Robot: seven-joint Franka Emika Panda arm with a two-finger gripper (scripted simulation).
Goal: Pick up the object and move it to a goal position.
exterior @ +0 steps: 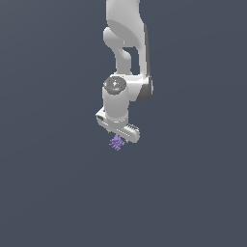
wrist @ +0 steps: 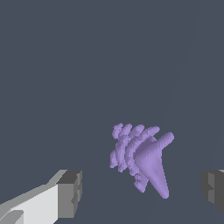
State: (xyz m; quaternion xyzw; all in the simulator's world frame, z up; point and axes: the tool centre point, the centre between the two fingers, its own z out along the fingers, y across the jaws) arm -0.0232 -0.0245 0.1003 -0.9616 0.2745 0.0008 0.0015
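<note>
Directly under the gripper | object low between the fingers, touching neither pad | jaws wide apart, nothing clamped | risk: closing off-centre on jagged spikes, likely tipping or squirting the cluster sideways; descending too little, likely pinching only tips and slipping
</note>
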